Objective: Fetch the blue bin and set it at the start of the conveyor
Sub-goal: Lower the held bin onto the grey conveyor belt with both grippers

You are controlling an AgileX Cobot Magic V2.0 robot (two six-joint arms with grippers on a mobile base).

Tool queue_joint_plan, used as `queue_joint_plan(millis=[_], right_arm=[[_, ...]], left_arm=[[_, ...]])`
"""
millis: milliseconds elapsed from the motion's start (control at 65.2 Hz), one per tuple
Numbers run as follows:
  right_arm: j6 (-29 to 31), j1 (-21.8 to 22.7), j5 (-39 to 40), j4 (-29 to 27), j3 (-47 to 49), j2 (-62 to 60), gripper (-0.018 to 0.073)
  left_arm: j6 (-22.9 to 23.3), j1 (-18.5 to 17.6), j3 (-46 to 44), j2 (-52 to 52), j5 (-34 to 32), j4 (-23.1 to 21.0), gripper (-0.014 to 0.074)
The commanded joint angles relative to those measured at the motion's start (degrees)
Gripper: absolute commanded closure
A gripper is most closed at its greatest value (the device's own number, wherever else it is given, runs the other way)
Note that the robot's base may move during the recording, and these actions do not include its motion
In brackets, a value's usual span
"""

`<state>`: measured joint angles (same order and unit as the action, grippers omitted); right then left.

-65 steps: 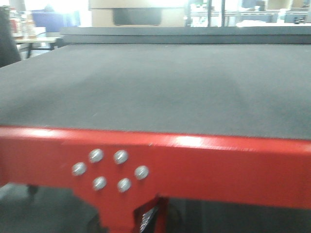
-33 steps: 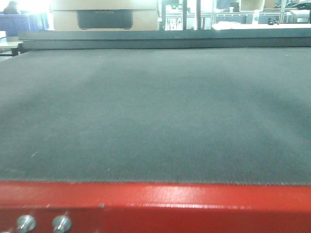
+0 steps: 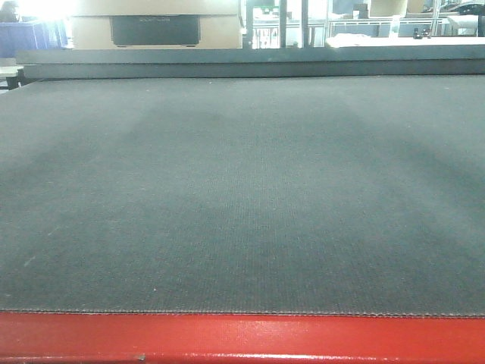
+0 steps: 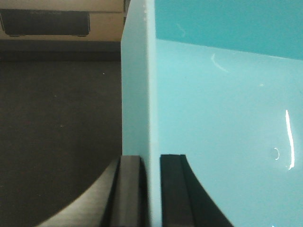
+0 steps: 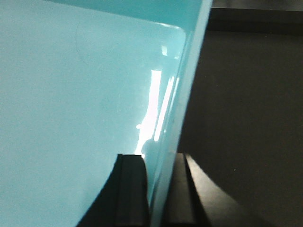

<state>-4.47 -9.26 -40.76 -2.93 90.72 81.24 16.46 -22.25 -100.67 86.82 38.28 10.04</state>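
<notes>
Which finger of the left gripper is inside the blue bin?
The finger at picture right, over the blue bin interior; the other is outside, over the conveyor start.

Belt of the conveyor start [image 3: 242, 212] lies flat and open full width, from the red front edge [image 3: 242, 337] back to a raised dark ledge [image 3: 250, 62] across the far end. A beige box [image 3: 155, 23] stands behind that, left side. Between the 2 arms the blue bin [image 4: 227, 118] fills the gap: left gripper [image 4: 151, 163] straddles its left wall, right gripper [image 5: 158, 161] its right wall, both clamped. Outboard of each wall, open belt.
</notes>
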Motion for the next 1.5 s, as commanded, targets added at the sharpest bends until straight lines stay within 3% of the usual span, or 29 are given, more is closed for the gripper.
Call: queue_joint_plan(millis=[0,1027,1242,1487], right_arm=[[1.33,0.18,2.38,0.74,0.49,-0.24,0.0711],[1.33,0.18,2.38,0.74,0.49,-0.24,0.0711],[1.33,0.18,5.27,0.63,0.49,-0.24,0.0711],[1.33,0.18,2.07,0.63,0.49,-0.24,0.0711]], left_arm=[[0.77,-0.22,-0.72,-0.75,-3.76,-2.78,0.0708],[0.77,-0.22,-0.72,-0.75,-4.21,-2.78,0.0708],[0.77,-0.22,-0.72,-0.75,-4.24,-2.78,0.0708],[0.77,-0.22,-0.72,-0.75,-2.21,-3.63,0.0708]])
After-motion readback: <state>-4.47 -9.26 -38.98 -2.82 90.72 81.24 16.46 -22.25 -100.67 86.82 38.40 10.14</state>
